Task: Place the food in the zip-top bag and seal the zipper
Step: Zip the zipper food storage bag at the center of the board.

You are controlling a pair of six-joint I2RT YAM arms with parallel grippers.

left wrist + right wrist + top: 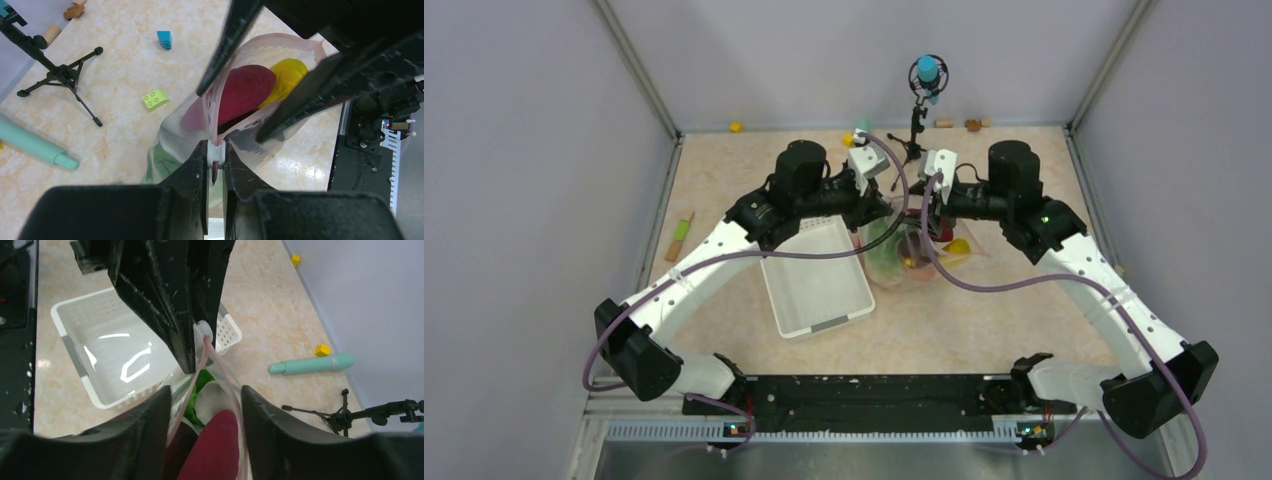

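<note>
Top view: both arms reach forward, elbows out and wrists turned inward over the zip-top bag (896, 262).

Left wrist view: the left gripper (215, 152) is clenched on the zipper (212, 115) (a maroon root (247, 87) lies just beyond).

Right wrist view: the right gripper (206, 396) stands spread astride the bag's mouth, grasping nothing.
</note>
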